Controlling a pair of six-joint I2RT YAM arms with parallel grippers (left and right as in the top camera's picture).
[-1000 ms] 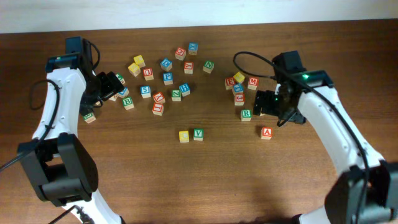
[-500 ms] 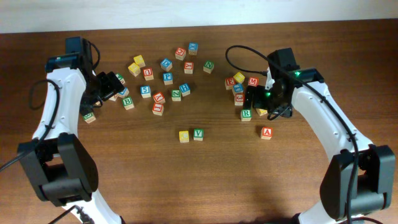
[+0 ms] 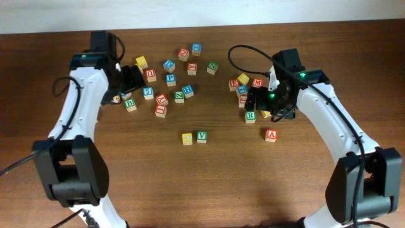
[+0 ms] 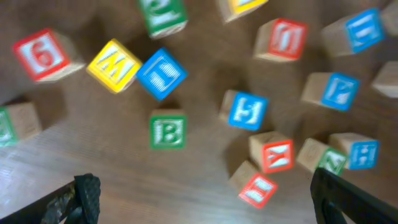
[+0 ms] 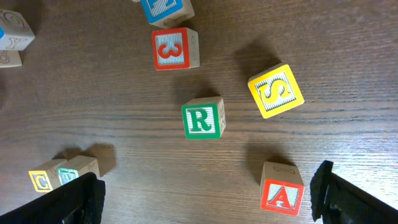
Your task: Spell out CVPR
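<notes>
A yellow C block (image 3: pixel 186 138) and a green V block (image 3: pixel 202 135) sit side by side at the table's middle front. A blue P block (image 3: pixel 171 79) lies in the left cluster and shows blurred in the left wrist view (image 4: pixel 339 90). A green R block (image 3: pixel 250 115) lies flat, centred in the right wrist view (image 5: pixel 203 118). My right gripper (image 3: pixel 256 103) (image 5: pixel 205 193) is open and empty just above the R block. My left gripper (image 3: pixel 131 77) (image 4: pixel 202 199) is open and empty over the left cluster's left side.
Around R lie a yellow S (image 5: pixel 275 90), a red A (image 5: pixel 282 196) and a red 3 (image 5: pixel 174 48). Under the left gripper lie a green B (image 4: pixel 168 130), a blue block (image 4: pixel 245 109), a yellow W (image 4: pixel 115 65) and several other blocks.
My left arm has swung toward the far right, over the left cluster. My right gripper moved left to above the R block, then held still.
</notes>
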